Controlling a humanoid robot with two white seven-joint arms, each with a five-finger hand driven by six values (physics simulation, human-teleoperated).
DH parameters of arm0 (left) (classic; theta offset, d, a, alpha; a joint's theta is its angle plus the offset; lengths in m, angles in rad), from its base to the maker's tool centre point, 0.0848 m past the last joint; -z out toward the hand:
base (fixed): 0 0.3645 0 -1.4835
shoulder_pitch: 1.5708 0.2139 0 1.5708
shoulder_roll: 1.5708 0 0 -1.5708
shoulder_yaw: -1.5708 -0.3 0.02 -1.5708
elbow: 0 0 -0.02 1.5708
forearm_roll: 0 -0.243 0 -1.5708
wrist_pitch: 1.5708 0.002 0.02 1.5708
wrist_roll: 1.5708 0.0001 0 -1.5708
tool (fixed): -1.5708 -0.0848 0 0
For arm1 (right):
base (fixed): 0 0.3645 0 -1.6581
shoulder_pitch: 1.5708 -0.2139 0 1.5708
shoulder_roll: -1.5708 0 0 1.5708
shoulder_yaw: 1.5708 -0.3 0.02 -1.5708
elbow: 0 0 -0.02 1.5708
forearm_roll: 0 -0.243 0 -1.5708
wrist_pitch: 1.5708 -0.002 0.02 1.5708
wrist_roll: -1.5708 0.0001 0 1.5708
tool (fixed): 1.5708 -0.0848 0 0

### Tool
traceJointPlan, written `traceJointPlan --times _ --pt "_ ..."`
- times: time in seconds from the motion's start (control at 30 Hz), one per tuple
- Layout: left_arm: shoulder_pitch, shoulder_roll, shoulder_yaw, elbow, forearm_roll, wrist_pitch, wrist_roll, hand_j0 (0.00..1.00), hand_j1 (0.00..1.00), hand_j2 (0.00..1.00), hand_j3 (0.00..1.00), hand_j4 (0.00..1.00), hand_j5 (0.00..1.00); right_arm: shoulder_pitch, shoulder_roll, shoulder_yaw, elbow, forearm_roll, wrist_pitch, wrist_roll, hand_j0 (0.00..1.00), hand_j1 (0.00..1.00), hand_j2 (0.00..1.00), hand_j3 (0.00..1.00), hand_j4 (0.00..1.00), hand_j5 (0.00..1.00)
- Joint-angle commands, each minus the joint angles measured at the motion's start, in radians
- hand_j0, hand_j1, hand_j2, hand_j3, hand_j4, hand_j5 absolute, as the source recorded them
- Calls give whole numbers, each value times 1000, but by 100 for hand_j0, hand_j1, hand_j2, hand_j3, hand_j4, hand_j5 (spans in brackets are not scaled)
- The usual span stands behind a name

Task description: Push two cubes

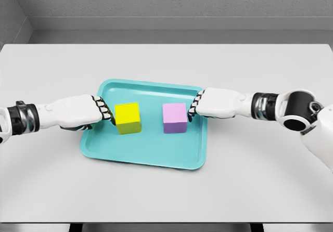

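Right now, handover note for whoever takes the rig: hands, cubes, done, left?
Left hand: fingers curled, holding nothing, at the outer side of the yellow cube; contact unclear.
Right hand: fingers curled, holding nothing, at the outer side of the purple cube; contact unclear.
Both cubes sit upright on the teal tray, a gap between them.
Done: hands in place.
Left: likely push the cubes together.

Bright, even light; soft shadows; seemingly sharp.
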Motion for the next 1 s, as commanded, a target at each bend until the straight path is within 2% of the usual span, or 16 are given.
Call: traceJointPlan --times 0.0,0.57,0.77,0.97 --pt "0 0 1 -10 5 2 -4 73 73 73 73 73 73 0 14 2 8 4 2 0 59 59 59 59 59 59" --pt "-14 0 2 30 -1 2 -9 73 73 73 73 73 73 -15 62 4 22 6 2 -2 59 59 59 59 59 59" --pt "-17 -23 1 28 -3 2 -13 73 73 73 73 73 73 -17 97 5 51 14 2 -2 59 59 59 59 59 59" --pt "-18 -37 1 19 -9 2 -16 73 73 73 73 73 73 -18 105 5 54 14 2 -2 59 59 59 59 59 59"
